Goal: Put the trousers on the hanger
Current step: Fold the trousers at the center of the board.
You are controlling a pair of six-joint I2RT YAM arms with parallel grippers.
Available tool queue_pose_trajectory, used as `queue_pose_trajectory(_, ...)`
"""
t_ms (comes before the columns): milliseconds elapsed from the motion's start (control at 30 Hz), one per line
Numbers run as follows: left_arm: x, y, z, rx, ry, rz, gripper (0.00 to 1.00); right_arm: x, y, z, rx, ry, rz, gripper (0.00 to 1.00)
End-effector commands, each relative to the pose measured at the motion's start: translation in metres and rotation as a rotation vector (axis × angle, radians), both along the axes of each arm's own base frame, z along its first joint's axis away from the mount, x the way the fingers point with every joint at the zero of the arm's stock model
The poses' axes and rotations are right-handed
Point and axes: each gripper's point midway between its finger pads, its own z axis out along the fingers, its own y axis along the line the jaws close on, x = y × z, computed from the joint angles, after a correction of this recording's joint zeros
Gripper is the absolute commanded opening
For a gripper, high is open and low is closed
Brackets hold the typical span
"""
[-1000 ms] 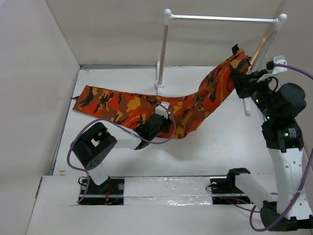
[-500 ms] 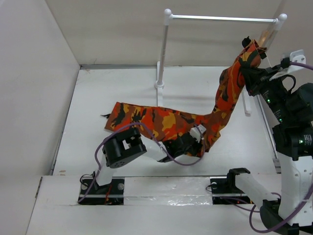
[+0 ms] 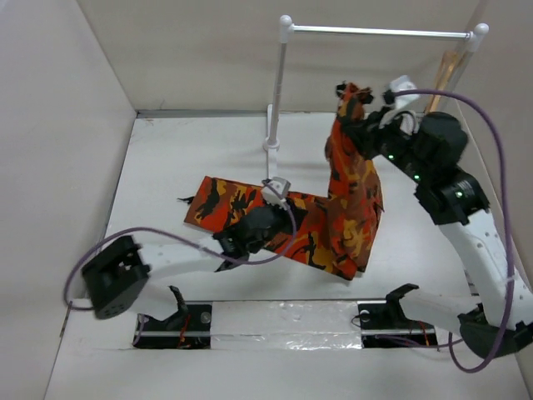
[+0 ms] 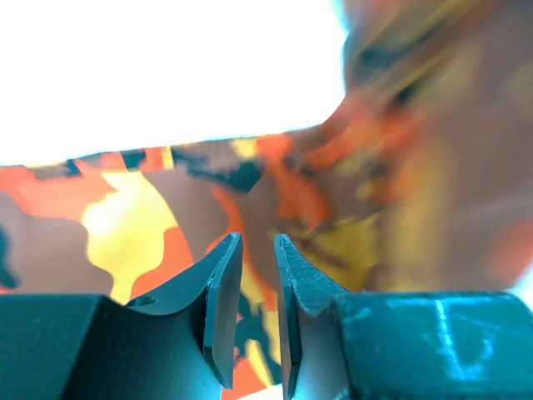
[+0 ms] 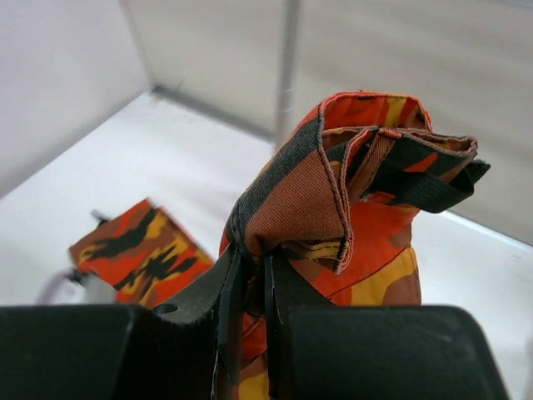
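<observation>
The trousers (image 3: 350, 208) are in orange, red and black camouflage. One end is lifted high; the rest hangs down and lies leftward across the table. My right gripper (image 3: 360, 127) is shut on the bunched top end of the trousers (image 5: 333, 192), and its fingers (image 5: 252, 254) pinch the fabric. My left gripper (image 3: 254, 232) sits low over the flat part of the trousers (image 4: 125, 225). Its jaws (image 4: 258, 242) are narrowly apart with nothing between them. The tan wooden hanger (image 3: 444, 73) leans at the rail's right post, to the right of the lifted end.
A white metal rail (image 3: 375, 32) on two posts stands at the back; its left post (image 3: 276, 92) has a foot on the table just behind the trousers. Walls close in on the left, back and right. The cable of the right arm (image 3: 491, 125) loops beside the right wall.
My right gripper has swung left and away from the hanger, carrying the trousers' top end. My left gripper has moved left along the trousers; the trousers' left end stayed put.
</observation>
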Motion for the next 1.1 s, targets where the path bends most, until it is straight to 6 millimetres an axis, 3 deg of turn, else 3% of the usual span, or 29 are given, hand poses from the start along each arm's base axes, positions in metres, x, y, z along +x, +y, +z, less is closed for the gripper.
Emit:
queue_pose_trajectory(0, -0.007, 0.043, 0.062, -0.164, -0.032, 0.132, 0.2, 0.003, 0.037, 0.043, 0.012, -0.155, 0.019, 0.0)
queue_pose_trajectory(33, -0.01, 0.054, 0.074, -0.189, -0.039, 0.154, 0.2, 0.009, 0.043, 0.041, 0.009, -0.147, -0.006, 0.0)
queue_pose_trajectory(67, -0.009, 0.07, 0.076, -0.179, -0.038, 0.202, 0.2, 0.008, 0.063, 0.041, 0.011, -0.15, 0.031, 0.0)
queue_pose_trajectory(100, -0.015, 0.088, 0.106, -0.253, -0.069, 0.222, 0.2, 0.011, 0.072, 0.046, 0.019, -0.157, 0.042, 0.0)
queue_pose_trajectory(133, -0.02, 0.099, 0.116, -0.282, -0.075, 0.236, 0.2, 0.024, 0.092, 0.033, -0.001, -0.125, 0.069, 0.0)
queue_pose_trajectory(167, -0.021, 0.113, 0.119, -0.275, -0.078, 0.277, 0.19, 0.03, 0.103, 0.033, 0.005, -0.129, 0.083, 0.0)
queue_pose_trajectory(200, -0.028, 0.132, 0.147, -0.35, -0.107, 0.291, 0.19, 0.031, 0.115, 0.042, 0.02, -0.145, 0.102, 0.0)
queue_pose_trajectory(233, -0.031, 0.143, 0.158, -0.37, -0.125, 0.305, 0.19, 0.048, 0.134, 0.025, -0.003, -0.112, 0.111, 0.0)
queue_pose_trajectory(267, -0.032, 0.154, 0.159, -0.356, -0.125, 0.332, 0.19, 0.057, 0.143, 0.023, -0.004, -0.11, 0.112, 0.0)
queue_pose_trajectory(300, -0.038, 0.17, 0.174, -0.401, -0.141, 0.345, 0.19, 0.062, 0.156, 0.02, -0.005, -0.101, 0.129, 0.0)
queue_pose_trajectory(333, -0.04, 0.179, 0.187, -0.427, -0.15, 0.357, 0.19, 0.065, 0.165, 0.03, 0.011, -0.116, 0.153, 0.0)
queue_pose_trajectory(367, -0.042, 0.189, 0.188, -0.421, -0.147, 0.377, 0.19, 0.079, 0.186, 0.012, -0.005, -0.091, 0.171, 0.0)
queue_pose_trajectory(400, -0.047, 0.201, 0.197, -0.459, -0.157, 0.388, 0.19, 0.087, 0.194, 0.008, 0.003, -0.085, 0.171, 0.0)
queue_pose_trajectory(467, -0.051, 0.216, 0.207, -0.488, -0.166, 0.413, 0.19, 0.081, 0.227, 0.01, 0.018, -0.094, 0.244, 0.0)
queue_pose_trajectory(500, -0.052, 0.231, 0.211, -0.51, -0.176, 0.451, 0.19, 0.092, 0.25, -0.019, -0.004, -0.048, 0.263, 0.0)
queue_pose_trajectory(567, -0.051, 0.245, 0.21, -0.52, -0.177, 0.5, 0.19, 0.084, 0.288, -0.036, 0.009, -0.027, 0.352, 0.0)
queue_pose_trajectory(600, -0.054, 0.253, 0.213, -0.545, -0.181, 0.512, 0.19, 0.089, 0.312, -0.071, -0.005, 0.028, 0.386, 0.09)
queue_pose_trajectory(667, -0.053, 0.264, 0.212, -0.56, -0.182, 0.557, 0.2, 0.077, 0.348, -0.106, -0.002, 0.085, 0.468, 0.32)
queue_pose_trajectory(700, -0.054, 0.268, 0.214, -0.575, -0.183, 0.568, 0.22, 0.083, 0.365, -0.14, -0.017, 0.145, 0.494, 0.51)
queue_pose_trajectory(733, -0.054, 0.271, 0.215, -0.584, -0.184, 0.577, 0.23, 0.076, 0.376, -0.153, -0.025, 0.175, 0.533, 0.56)
queue_pose_trajectory(800, -0.053, 0.276, 0.217, -0.594, -0.183, 0.608, 0.24, 0.064, 0.386, -0.173, -0.042, 0.24, 0.617, 0.66)
queue_pose_trajectory(900, -0.048, 0.276, 0.216, -0.603, -0.182, 0.637, 0.26, 0.06, 0.373, -0.164, -0.06, 0.209, 0.603, 0.73)
queue_pose_trajectory(933, -0.045, 0.273, 0.211, -0.588, -0.182, 0.645, 0.28, 0.055, 0.365, -0.179, -0.09, 0.233, 0.595, 0.73)
queue_pose_trajectory(967, -0.042, 0.273, 0.211, -0.6, -0.184, 0.668, 0.29, 0.053, 0.349, -0.151, -0.068, 0.183, 0.572, 0.73)
queue_pose_trajectory(1000, -0.036, 0.266, 0.204, -0.568, -0.18, 0.681, 0.3, 0.053, 0.337, -0.149, -0.071, 0.172, 0.556, 0.63)
queue_pose_trajectory(1033, -0.032, 0.26, 0.196, -0.542, -0.176, 0.693, 0.31, 0.045, 0.325, -0.18, -0.109, 0.223, 0.546, 0.54)
queue_pose_trajectory(1067, -0.027, 0.258, 0.193, -0.537, -0.181, 0.718, 0.33, 0.039, 0.307, -0.152, -0.073, 0.167, 0.528, 0.44)
